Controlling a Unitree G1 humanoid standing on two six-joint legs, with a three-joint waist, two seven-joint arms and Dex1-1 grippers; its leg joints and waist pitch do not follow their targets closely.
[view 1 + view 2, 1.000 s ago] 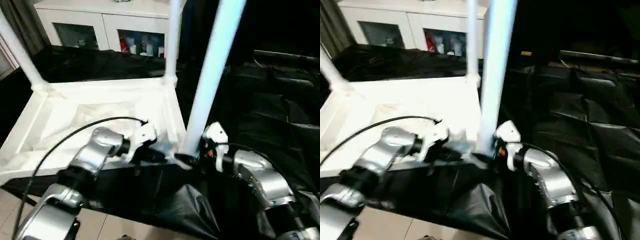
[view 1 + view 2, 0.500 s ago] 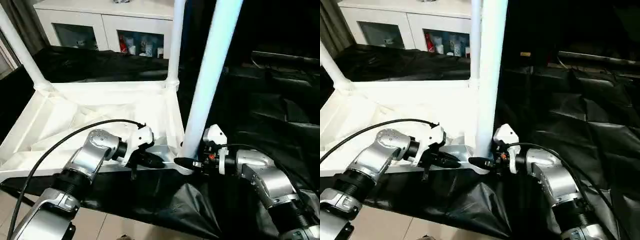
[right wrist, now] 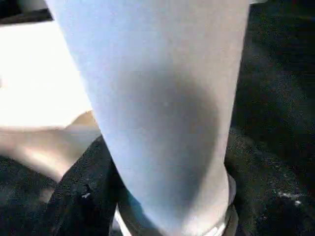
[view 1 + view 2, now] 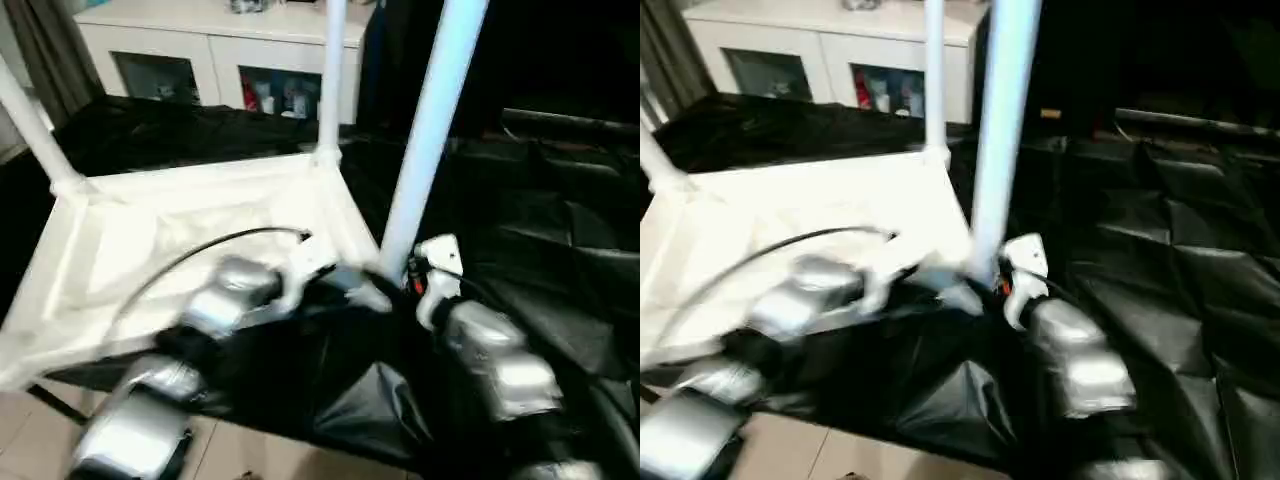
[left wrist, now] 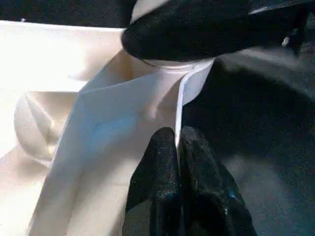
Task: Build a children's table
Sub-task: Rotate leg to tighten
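Children's table top (image 4: pixel 150 230) lies upside down on a black cloth (image 4: pixel 540 230), with its ribbed side facing up. Three white legs stand up from the corners of the table top. One leg (image 4: pixel 25 120) is at the far left corner, and another leg (image 4: pixel 330 80) is at the far right corner. The near leg (image 4: pixel 425 130) stands at the near right corner of the table top, close to the robot. It looks a little blue in the light.

The right gripper (image 4: pixel 395 280) is at the bottom of the near leg, just beside that corner of the table top. Its black fingers (image 3: pixel 83 196) sit around the leg and hold it low down, right above the round socket (image 3: pixel 224 216). In the left wrist view one of these fingers (image 5: pixel 206 29) lies across the leg, touching it.

The left gripper (image 5: pixel 177 135) is at the same corner, on the side of the table top that is nearest the robot. Its two fingers (image 5: pixel 162 157) are closed tight with the rim of the table top between them. Their tips are at the thin white rim (image 5: pixel 179 98) of the table top, just under the socket.

Beyond the far side of the table top stands a white cabinet (image 4: pixel 200 40) with glass doors. Small colourful things sit behind the glass, too small to tell what they are.
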